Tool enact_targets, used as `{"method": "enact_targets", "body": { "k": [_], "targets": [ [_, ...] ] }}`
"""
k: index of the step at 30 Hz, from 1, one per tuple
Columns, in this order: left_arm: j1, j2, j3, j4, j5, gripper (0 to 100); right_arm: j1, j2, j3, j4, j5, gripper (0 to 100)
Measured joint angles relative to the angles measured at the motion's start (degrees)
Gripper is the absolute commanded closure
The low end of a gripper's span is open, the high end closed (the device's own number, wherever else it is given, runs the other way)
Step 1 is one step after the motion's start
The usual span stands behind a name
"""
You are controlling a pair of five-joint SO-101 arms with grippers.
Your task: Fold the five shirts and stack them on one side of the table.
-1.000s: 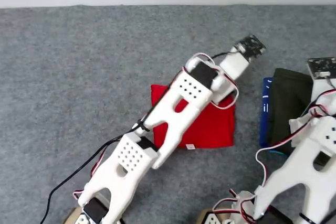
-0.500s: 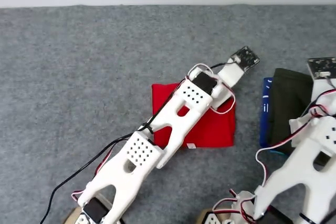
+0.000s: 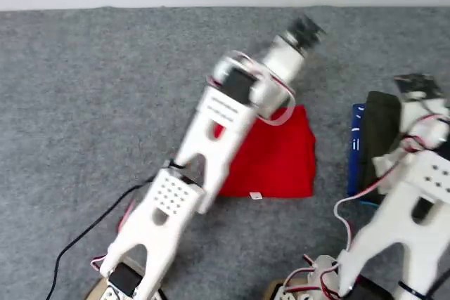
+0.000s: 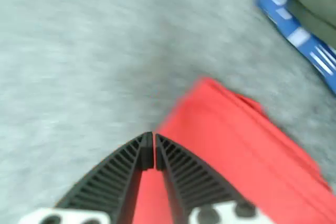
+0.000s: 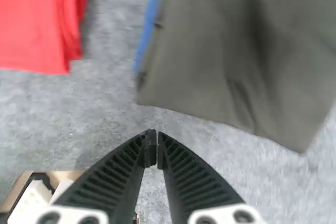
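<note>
- Above one edge of the red shirt, my left pincer hangs with its jaws pressed together, holding nothing.
- Under my left arm, the red shirt lies folded flat on the grey table.
- Right of the red shirt and apart from it, a dark olive shirt sits stacked on a blue shirt.
- Farther right of the red shirt, my right pincer hovers over the table just off the olive shirt's edge, jaws closed and empty.
</note>
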Motion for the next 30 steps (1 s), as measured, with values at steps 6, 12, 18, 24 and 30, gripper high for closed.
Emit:
{"method": "enact_targets", "body": {
  "k": [6, 12, 18, 24, 30],
  "targets": [
    [-10.3, -13.3, 1.9, 0.2, -1.4, 99, -9.1, 0.0, 0.0, 0.4, -8.1, 84.1],
    [-21.9, -31.6, 20.9, 0.2, -5.0, 99, -16.5, 0.0, 0.1, 0.4, -19.2, 69.2],
    [-31.4, -51.8, 45.3, 0.2, -5.5, 99, -26.5, 0.0, 7.9, -6.7, -29.0, 69.1],
    [-41.8, -68.0, 64.4, 0.2, -10.4, 99, -33.1, 0.0, 17.1, -19.4, -32.2, 69.1],
    [-49.9, -76.7, 73.1, 0.2, -13.5, 99, -33.5, 3.1, 21.9, -31.3, -32.5, 69.1]
  ]
}}
